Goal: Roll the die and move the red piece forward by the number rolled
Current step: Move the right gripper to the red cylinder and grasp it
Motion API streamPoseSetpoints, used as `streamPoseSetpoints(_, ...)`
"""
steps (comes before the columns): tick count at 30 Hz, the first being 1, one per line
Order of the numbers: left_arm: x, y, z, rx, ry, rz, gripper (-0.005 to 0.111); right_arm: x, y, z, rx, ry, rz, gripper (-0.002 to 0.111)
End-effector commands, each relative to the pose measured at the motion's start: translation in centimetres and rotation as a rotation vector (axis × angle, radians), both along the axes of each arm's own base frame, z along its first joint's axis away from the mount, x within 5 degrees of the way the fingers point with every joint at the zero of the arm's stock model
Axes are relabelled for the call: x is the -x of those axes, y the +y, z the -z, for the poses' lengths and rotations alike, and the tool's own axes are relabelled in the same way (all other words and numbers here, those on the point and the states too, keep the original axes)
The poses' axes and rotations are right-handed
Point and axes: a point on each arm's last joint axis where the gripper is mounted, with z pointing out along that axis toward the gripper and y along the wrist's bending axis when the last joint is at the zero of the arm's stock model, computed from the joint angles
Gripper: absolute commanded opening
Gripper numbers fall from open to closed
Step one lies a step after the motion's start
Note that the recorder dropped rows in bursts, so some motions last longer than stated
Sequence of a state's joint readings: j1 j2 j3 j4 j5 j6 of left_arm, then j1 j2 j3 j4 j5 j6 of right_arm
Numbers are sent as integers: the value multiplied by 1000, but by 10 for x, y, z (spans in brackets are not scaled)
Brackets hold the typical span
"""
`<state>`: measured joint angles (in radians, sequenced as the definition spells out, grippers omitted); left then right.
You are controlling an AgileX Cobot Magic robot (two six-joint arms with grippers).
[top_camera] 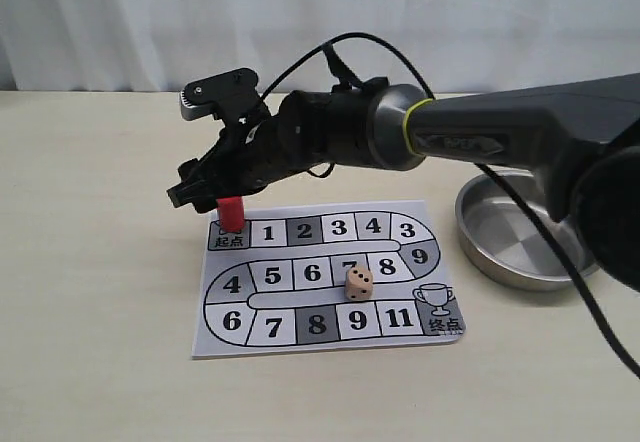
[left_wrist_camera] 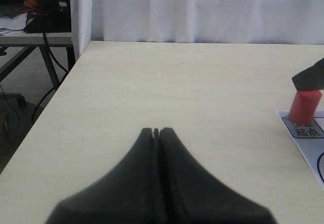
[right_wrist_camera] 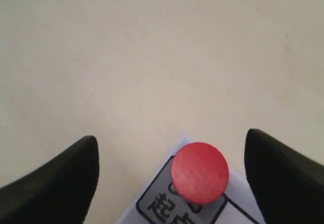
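Observation:
The red piece [top_camera: 231, 213] stands upright on the grey start square at the top left of the paper game board [top_camera: 300, 312]. My right gripper [top_camera: 205, 190] hangs just above it, open, and its fingers [right_wrist_camera: 61, 178] flank the red piece [right_wrist_camera: 199, 172] without touching. The die [top_camera: 359, 283] rests on the board's middle row near the square marked 7, with three pips on its top face. My left gripper [left_wrist_camera: 157, 131] is shut and empty, well above bare table, with the red piece [left_wrist_camera: 305, 107] off to one side.
A round metal tray [top_camera: 520, 232] sits to the right of the board under the right arm. A cable loops over that arm. A white curtain closes the back. The table's left edge [left_wrist_camera: 55, 89] shows in the left wrist view.

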<state>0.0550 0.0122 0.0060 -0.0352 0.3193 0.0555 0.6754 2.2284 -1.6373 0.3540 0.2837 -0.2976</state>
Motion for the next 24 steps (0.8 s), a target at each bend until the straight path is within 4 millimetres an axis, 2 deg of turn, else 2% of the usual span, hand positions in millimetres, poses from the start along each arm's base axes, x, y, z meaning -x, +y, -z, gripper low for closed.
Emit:
streamPoseSetpoints(1, 0, 0, -3, 1, -17, 8, 0, -7, 3, 17, 6, -63, 0, 74)
streamPoseSetpoints(6, 0, 0, -3, 1, -17, 8, 0, -8, 2, 35, 63, -76, -45, 74)
streamPoseSetpoints(10, 0, 0, -3, 1, -17, 8, 0, -9, 3, 42, 69, -78, -45, 74)
streamPoseSetpoints(13, 0, 0, -3, 1, -17, 8, 0, -9, 3, 46, 74, -72, -46, 69)
streamPoseSetpoints(19, 0, 0, -3, 1, -17, 8, 0, -8, 2, 47, 78, -63, -49, 46)
streamPoseSetpoints(24, 0, 0, -3, 1, -17, 8, 0, -7, 2, 42, 84, -50, -59, 12)
